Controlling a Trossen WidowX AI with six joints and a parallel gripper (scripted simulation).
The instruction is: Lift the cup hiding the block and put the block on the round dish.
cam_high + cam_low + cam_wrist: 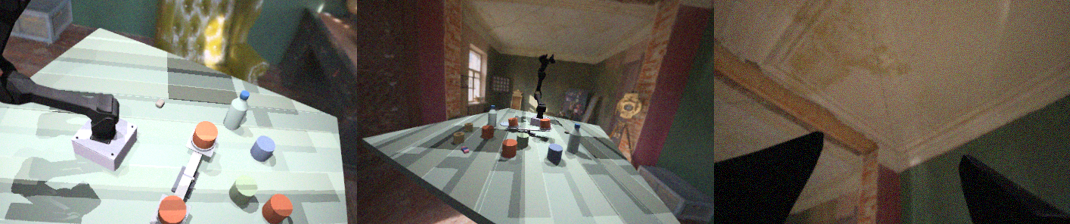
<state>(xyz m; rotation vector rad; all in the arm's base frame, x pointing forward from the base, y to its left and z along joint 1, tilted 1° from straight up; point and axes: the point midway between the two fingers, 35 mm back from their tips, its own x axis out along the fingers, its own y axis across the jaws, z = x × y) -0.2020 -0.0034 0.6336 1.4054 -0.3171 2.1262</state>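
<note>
A blue cylinder (262,148) (555,153) stands upright on the striped table (151,151) (538,197).

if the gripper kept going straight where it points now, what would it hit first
Probably the ceiling; nothing shows nearer between the gripper's open fingers, though depth is unclear.

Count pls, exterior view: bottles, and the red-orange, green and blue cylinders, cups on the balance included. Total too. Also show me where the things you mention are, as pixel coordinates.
Bottles (492,118) (573,141) (234,115): 2
Red-orange cylinders (510,148) (488,132) (513,122) (544,123) (205,135) (172,210) (277,210): 4, including both balance cups
Green cylinder (523,141) (243,191): 1
Blue cylinder (554,153) (262,149): 1
Total: 8
</note>
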